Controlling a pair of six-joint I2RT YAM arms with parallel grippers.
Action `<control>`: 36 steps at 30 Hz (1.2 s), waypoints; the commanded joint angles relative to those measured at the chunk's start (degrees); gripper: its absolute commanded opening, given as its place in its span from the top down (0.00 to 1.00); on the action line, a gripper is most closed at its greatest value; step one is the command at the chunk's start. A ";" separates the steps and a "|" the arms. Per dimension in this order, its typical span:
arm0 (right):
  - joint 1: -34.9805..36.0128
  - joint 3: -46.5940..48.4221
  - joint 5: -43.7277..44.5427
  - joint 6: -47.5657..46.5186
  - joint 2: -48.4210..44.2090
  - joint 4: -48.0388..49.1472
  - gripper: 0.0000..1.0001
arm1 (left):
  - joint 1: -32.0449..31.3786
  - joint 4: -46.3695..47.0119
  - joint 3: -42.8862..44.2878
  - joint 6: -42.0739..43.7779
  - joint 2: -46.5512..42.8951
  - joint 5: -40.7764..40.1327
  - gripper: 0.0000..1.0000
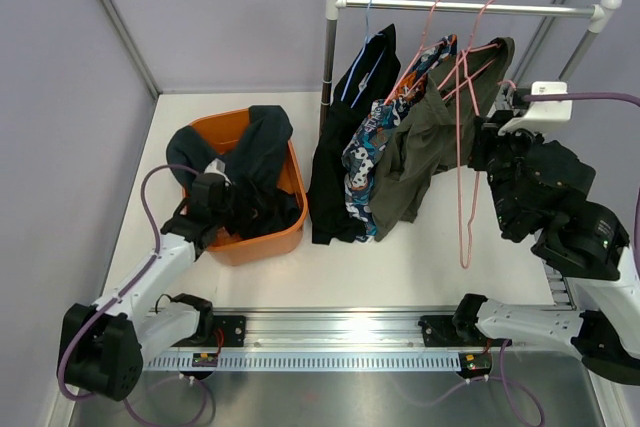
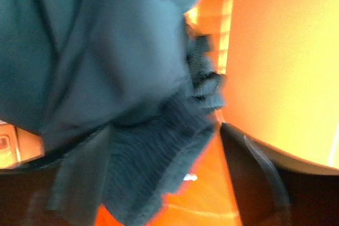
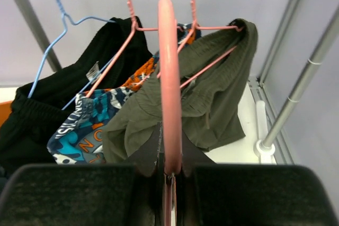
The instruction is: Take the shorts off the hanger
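Note:
The dark navy shorts [image 1: 262,162] lie piled in the orange basket [image 1: 262,244]. My left gripper [image 1: 215,197] is down in the basket against them. In the left wrist view the navy fabric [image 2: 95,51] hangs loose and blurred between jaws that stand wide apart. The black shorts [image 1: 345,147], the patterned shorts [image 1: 368,152] and the olive shorts [image 1: 420,147] hang side by side on hangers from the rail [image 1: 470,7]. My right gripper [image 3: 170,170] is shut on an empty pink hanger [image 3: 168,78], just right of the olive shorts [image 3: 212,93].
The rail's left post [image 1: 330,47] stands just right of the basket. Its right post [image 3: 296,88] rises close to my right arm. Grey walls close in the back and sides. The arms' mounting rail [image 1: 340,332] runs along the near edge.

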 commanded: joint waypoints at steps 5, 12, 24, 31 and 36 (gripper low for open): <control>0.46 9.03 12.43 3.76 -0.44 -6.81 1.00 | -0.03 -10.37 17.07 13.36 -4.31 0.85 0.01; 0.20 12.20 14.65 5.69 3.52 -11.55 1.00 | -0.03 -18.46 25.78 20.04 -5.98 -2.30 0.01; -31.31 16.33 -14.07 11.32 13.54 -19.47 1.00 | -0.03 -21.19 29.48 24.35 -8.62 -2.85 0.01; -47.50 26.07 -27.10 10.53 22.32 -20.61 1.00 | -0.03 -21.63 30.27 26.55 -8.53 -0.91 0.01; -53.59 35.57 -34.57 10.79 31.45 -22.81 1.00 | -0.03 -21.98 30.54 27.17 -8.71 0.59 0.01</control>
